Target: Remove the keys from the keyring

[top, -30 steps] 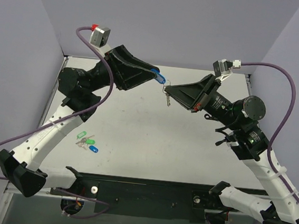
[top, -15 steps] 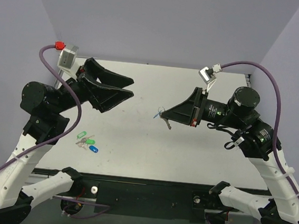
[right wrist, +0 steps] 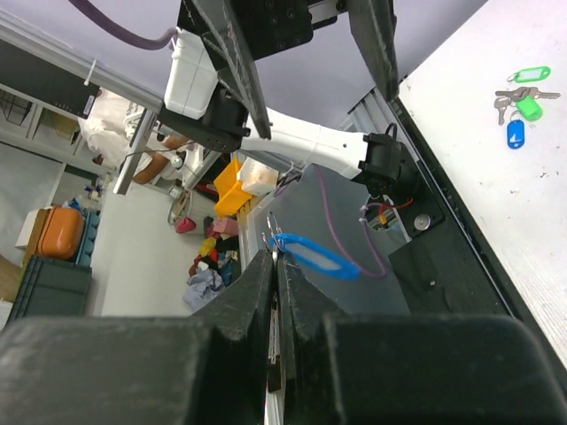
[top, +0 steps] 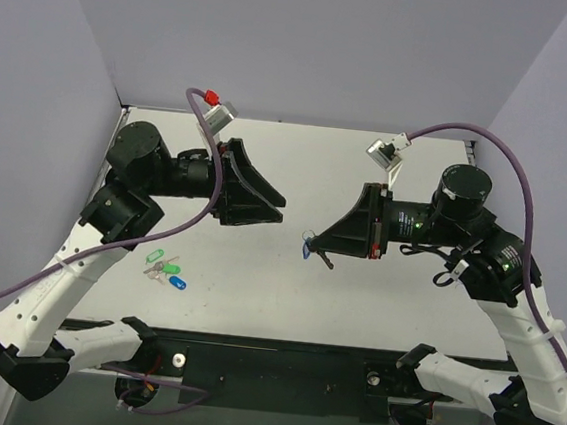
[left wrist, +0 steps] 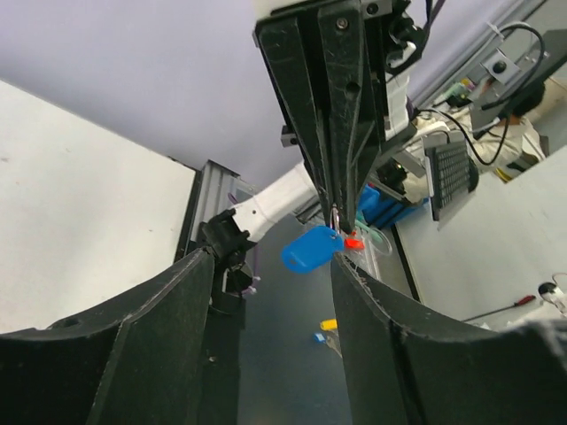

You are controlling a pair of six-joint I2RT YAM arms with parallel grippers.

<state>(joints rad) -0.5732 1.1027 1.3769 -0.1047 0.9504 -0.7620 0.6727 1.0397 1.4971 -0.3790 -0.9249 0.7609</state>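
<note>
Above the middle of the tabletop [top: 374,312], the right gripper [top: 313,241] has its jaws shut tight on the thin metal ring of the keyring [top: 306,248]. The light-blue tag dangles just below the tips. The key [top: 325,262] hangs beside the tag and appears to be still threaded on the ring, though it is too small in the overhead view to confirm.

Change noted: a second ago the left gripper [top: 282,209] had the blue tag at its fingertips. It has since let go, swung clear, and now faces the right gripper again. Its jaws stand wide and hold nothing, and they are near the tag without touching it.

Assessment: the release leaves the whole set carried by the right arm alone, with no separation achieved, so the task remains open. The left arm likely needs a fresh grasp, better placed on the key than on the tag.

A bunch of green and dark blue tags [top: 165,268] lies on the tabletop near the left arm, well apart from the work.
</note>
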